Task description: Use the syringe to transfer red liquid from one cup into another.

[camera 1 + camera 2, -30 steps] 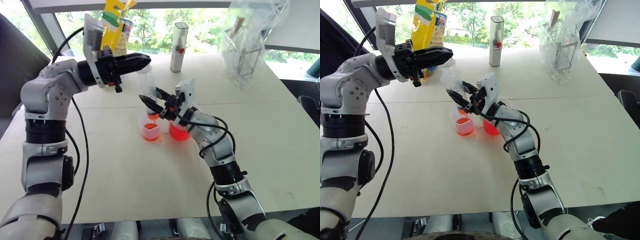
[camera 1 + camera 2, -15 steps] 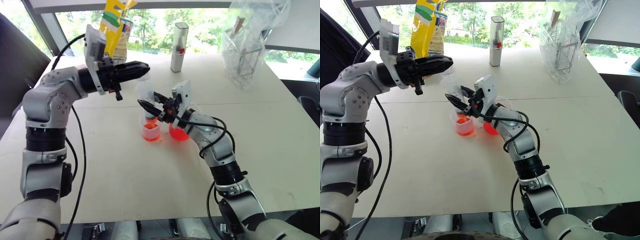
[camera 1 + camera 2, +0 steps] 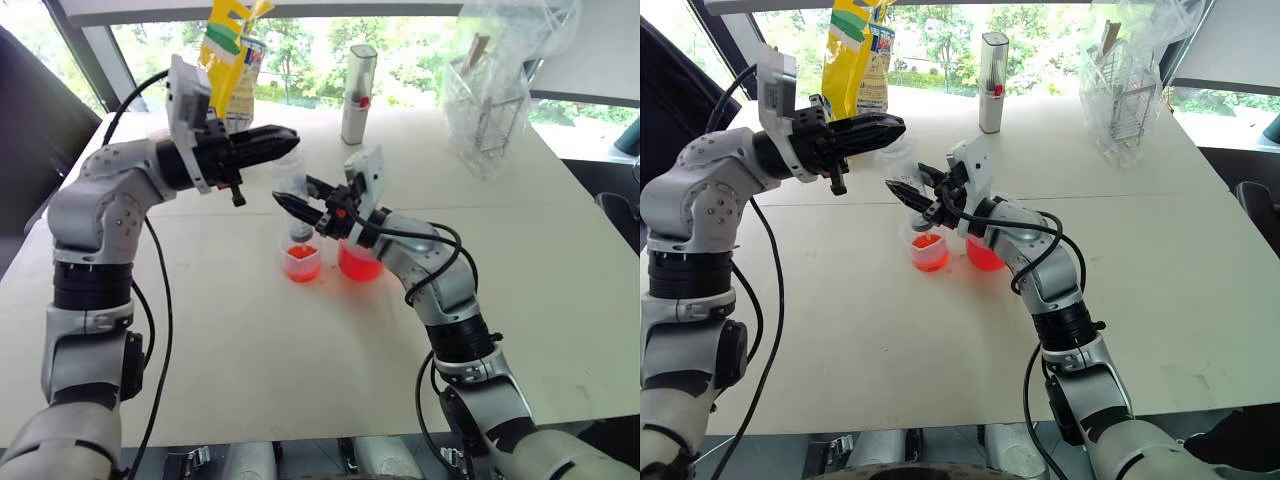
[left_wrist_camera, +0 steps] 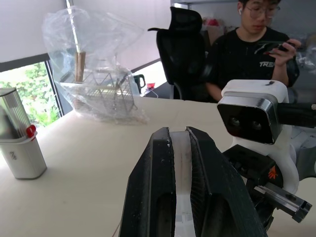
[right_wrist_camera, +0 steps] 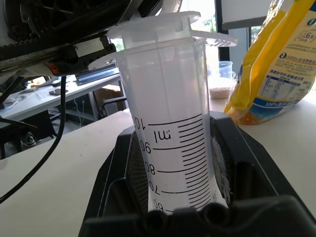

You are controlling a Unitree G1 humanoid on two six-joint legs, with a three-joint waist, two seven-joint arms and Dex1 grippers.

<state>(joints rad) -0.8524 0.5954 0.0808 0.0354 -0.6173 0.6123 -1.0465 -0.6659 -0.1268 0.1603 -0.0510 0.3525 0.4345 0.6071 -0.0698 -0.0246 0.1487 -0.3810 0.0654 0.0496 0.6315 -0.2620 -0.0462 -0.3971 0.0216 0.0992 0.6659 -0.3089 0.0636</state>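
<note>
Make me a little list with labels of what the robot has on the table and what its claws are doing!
syringe: upright over the small cup, barrel in the right claw
left claw: shut on the plunger top
small cup: some red liquid inside
big cup: red liquid inside, beside the small cup
behind: white bottle, yellow bag, wire basket in plastic

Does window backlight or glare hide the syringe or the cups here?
Left eye view: windows glare bright behind the table, yet the syringe, smaller cup and larger cup are readable. Right wrist view: bright window behind the syringe barrel, graduation marks legible.
</note>
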